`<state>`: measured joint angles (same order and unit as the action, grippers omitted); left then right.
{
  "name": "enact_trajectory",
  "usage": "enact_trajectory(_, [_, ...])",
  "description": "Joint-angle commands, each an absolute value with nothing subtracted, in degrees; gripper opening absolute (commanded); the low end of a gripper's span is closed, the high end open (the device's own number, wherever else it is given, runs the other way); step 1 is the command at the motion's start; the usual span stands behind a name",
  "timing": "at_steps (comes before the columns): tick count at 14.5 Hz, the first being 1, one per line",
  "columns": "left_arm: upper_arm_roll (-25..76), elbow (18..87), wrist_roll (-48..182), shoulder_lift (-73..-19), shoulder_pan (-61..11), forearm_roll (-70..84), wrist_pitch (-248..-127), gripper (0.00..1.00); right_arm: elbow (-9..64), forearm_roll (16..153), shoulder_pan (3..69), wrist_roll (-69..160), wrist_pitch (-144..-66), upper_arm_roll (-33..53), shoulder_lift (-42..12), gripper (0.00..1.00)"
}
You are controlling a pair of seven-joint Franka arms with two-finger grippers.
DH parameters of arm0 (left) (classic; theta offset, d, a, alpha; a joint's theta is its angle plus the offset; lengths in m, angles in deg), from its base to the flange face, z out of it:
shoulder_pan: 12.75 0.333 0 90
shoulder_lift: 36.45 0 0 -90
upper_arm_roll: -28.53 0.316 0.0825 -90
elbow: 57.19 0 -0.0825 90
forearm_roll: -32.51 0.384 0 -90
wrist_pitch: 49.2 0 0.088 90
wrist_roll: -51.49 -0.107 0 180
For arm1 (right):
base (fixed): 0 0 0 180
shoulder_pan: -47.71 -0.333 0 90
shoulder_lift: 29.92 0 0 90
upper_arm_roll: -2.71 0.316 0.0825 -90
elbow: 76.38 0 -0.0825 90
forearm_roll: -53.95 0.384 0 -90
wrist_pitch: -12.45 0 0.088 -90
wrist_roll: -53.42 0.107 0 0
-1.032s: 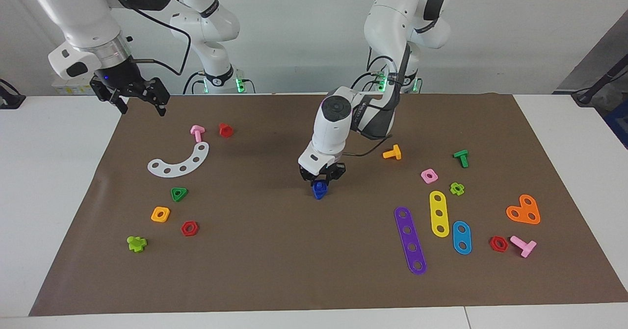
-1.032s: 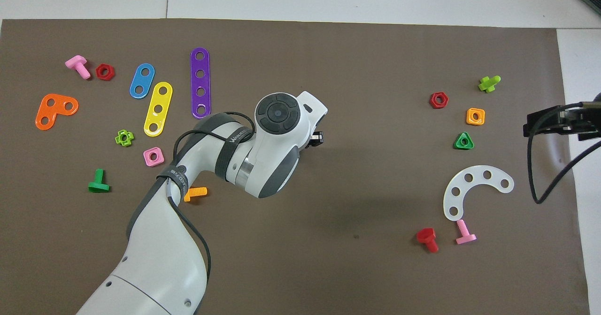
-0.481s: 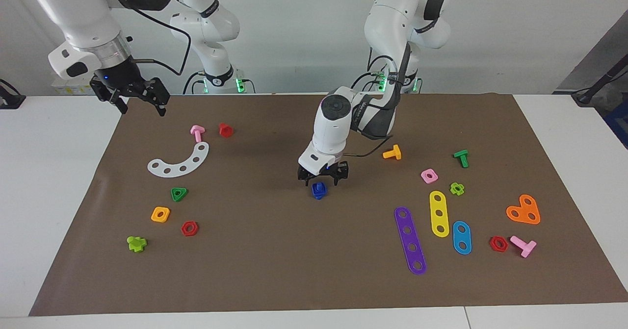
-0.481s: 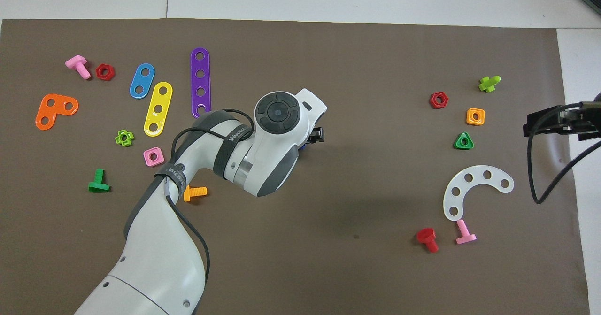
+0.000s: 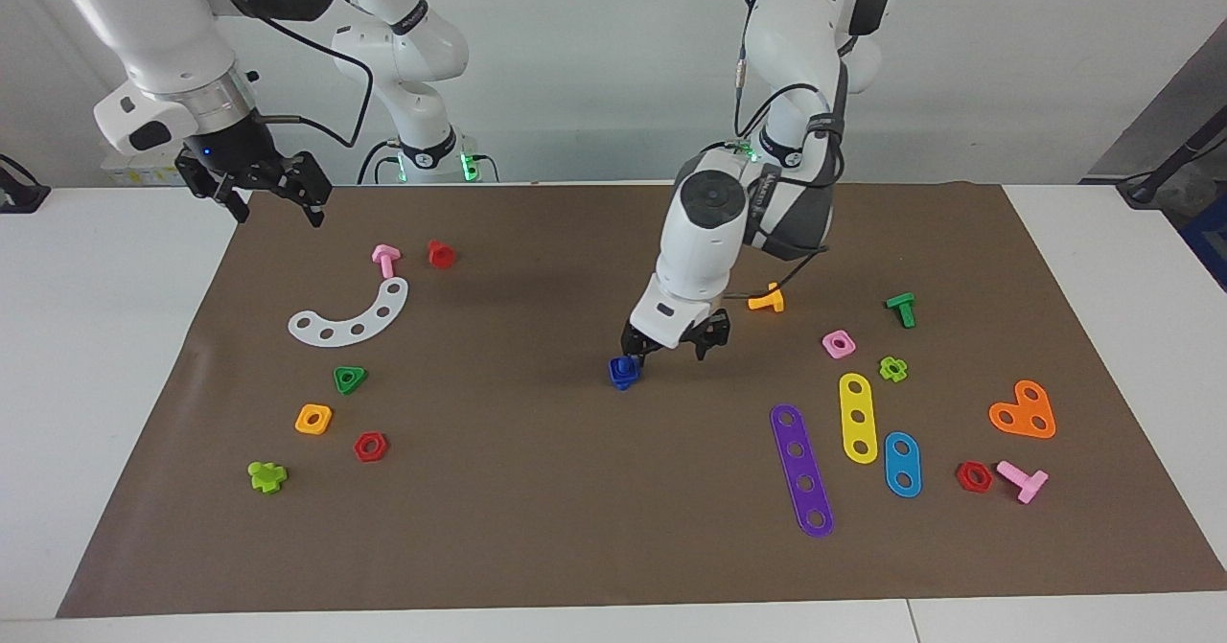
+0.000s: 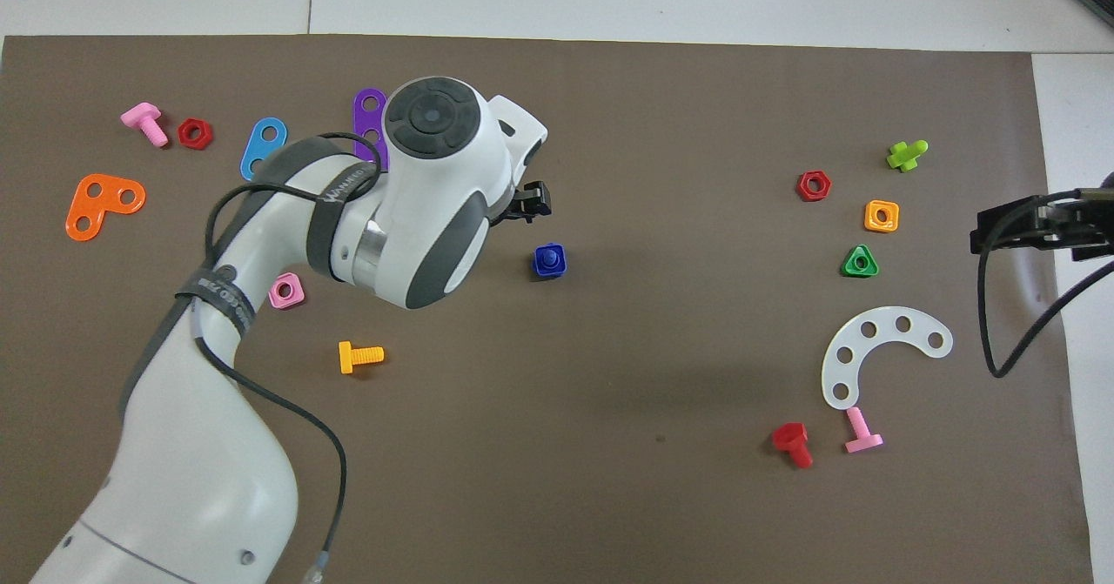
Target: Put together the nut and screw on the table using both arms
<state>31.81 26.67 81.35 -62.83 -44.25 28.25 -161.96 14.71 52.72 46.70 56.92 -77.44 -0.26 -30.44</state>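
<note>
The dark blue nut and screw [image 5: 623,372] stand together as one small piece in the middle of the brown mat [image 5: 537,509] on the table. From overhead the piece [image 6: 549,260] has a squarish outline with a round knob in its centre. My left gripper [image 5: 671,348] hangs open and empty well above the mat, beside the piece toward the left arm's end, not touching it; it also shows in the overhead view [image 6: 529,202]. My right gripper [image 5: 257,191] waits open and raised over the mat's edge at the right arm's end.
Near the left gripper lie an orange bolt [image 5: 767,299], a pink square nut [image 5: 839,343] and purple [image 5: 801,470], yellow [image 5: 857,417] and blue [image 5: 902,464] strips. A white curved strip [image 5: 352,315], a red bolt [image 5: 440,253] and several nuts lie toward the right arm's end.
My left gripper opened and let go of the blue piece, then rose a little and moved aside toward the left arm's end. The piece stays on the mat. The right arm has not moved.
</note>
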Motion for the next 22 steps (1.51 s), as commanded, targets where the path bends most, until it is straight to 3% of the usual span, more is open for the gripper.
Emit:
enact_trajectory(1, [31.16,28.51,73.75,-56.77,-38.52,28.29,-155.39,0.98,15.38,52.98,46.92,56.67,-77.37,-0.19,-31.41,1.00])
enact_trajectory(11, [31.69,40.02,50.35,-44.98,-21.38,28.64,-149.75,0.94,15.38,52.98,46.92,56.67,-77.46,-0.19,-31.41,1.00])
enact_trajectory(16, [31.69,42.03,50.17,-38.75,-17.94,30.40,-146.41,0.94,15.38,52.98,46.92,56.67,-77.46,-0.19,-31.41,1.00])
enact_trajectory(22, [31.52,42.22,51.57,-33.21,-18.64,36.90,-142.63,0.95,15.38,52.98,46.92,56.67,-77.46,-0.19,-31.32,1.00])
